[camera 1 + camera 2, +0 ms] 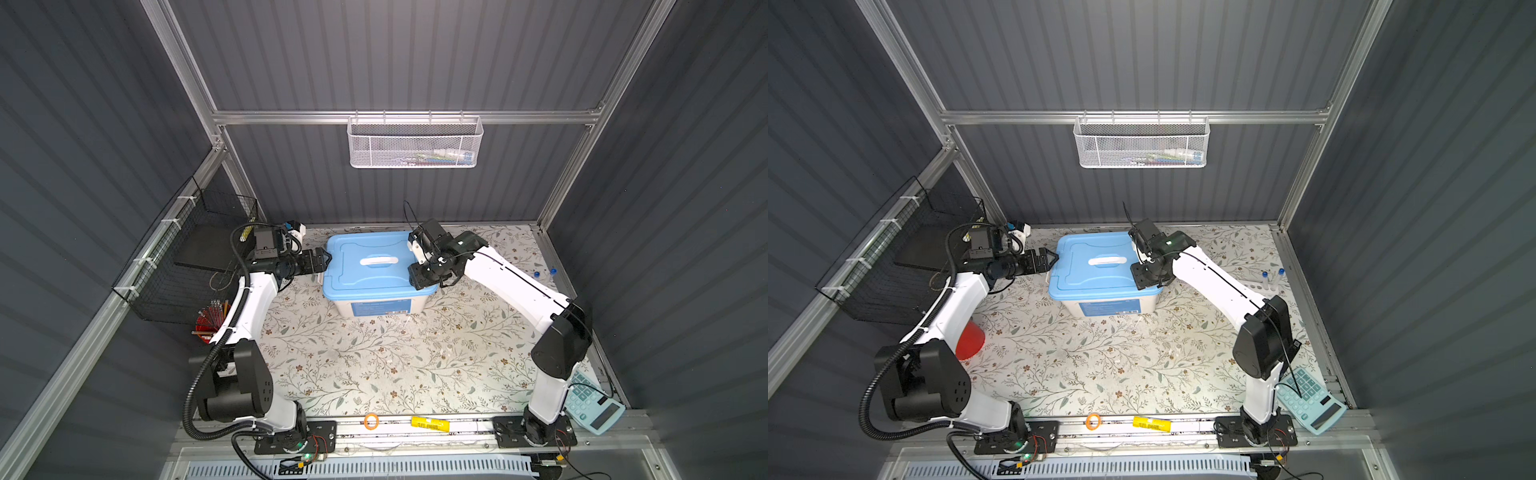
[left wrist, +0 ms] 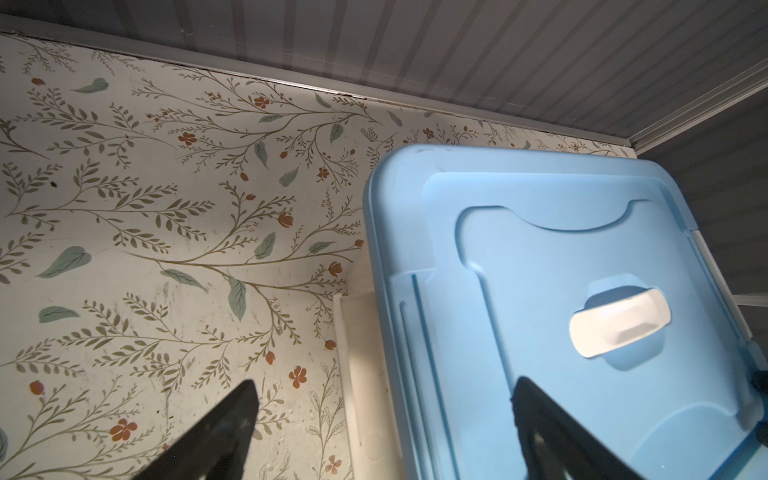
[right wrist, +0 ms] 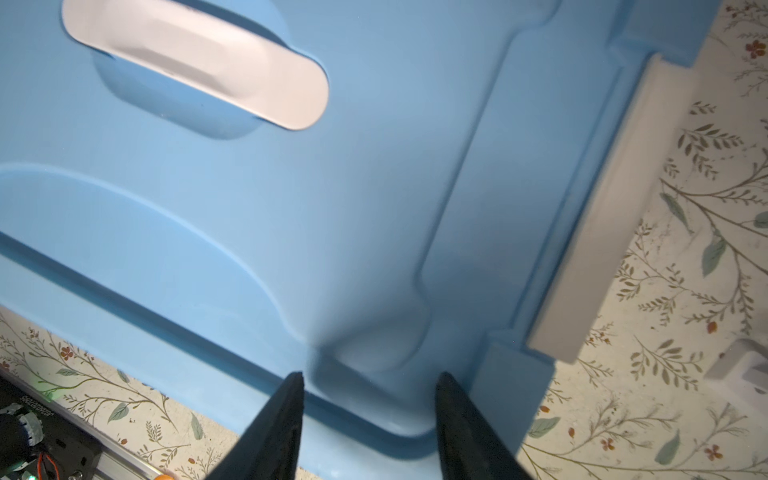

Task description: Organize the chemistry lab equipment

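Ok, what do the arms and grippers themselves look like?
Both arms: white links with black joint housings. The left arm carries a ribbed black conduit; the right arm a thin black cable. The left gripper and right gripper have black, tapered fingers.

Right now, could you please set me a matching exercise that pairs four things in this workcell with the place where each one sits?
Things:
1. blue-lidded box
2. calculator
3. white mesh basket
4. red cup

Places:
A. hanging from the rail high at the back
B. front right corner of the table
C. rear middle of the table
D. left edge of the table

Pairs: 1-C, 2-B, 3-A, 4-D
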You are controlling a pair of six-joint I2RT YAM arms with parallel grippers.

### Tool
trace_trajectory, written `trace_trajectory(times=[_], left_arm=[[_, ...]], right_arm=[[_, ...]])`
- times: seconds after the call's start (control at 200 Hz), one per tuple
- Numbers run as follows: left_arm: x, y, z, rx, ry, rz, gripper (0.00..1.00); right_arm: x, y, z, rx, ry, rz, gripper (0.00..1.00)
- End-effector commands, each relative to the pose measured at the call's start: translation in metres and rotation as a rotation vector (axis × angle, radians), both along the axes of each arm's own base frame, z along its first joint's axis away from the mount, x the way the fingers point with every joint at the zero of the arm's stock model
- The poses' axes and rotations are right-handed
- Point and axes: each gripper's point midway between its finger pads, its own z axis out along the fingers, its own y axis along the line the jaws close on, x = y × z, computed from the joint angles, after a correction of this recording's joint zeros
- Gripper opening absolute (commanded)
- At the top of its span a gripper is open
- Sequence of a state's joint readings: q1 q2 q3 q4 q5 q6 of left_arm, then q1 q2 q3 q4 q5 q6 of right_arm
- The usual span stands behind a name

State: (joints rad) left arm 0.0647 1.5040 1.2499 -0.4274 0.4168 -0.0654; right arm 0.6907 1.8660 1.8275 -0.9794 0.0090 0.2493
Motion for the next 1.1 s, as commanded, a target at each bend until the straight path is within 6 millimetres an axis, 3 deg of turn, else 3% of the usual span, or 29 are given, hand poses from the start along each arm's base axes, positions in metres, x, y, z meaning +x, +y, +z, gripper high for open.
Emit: trace_trajectory(times=[0.0, 0.37, 0.61, 1.096], left_arm=[[-0.001, -0.005, 0.003, -0.018, 0.015, -0.015, 0.96], [-0.012, -0.005, -0.005, -0.042, 0.067, 0.012, 0.95], [-0.012, -0.011, -0.006, -0.155, 0.081, -0.001, 0.95], [-0.011, -0.012, -0.025, -0.216, 0.143, -0.034, 0.94]], right_arm=[[-0.007, -0.018, -0.022, -0.111, 0.068, -0.001, 0.53], [0.007, -0.003, 0.014, -0.052, 0.000, 0.038, 0.54], [0.022, 0.017, 0.038, 0.007, -0.059, 0.076, 0.55], [0.045, 0.050, 0.023, 0.050, -0.069, 0.136, 0.59]])
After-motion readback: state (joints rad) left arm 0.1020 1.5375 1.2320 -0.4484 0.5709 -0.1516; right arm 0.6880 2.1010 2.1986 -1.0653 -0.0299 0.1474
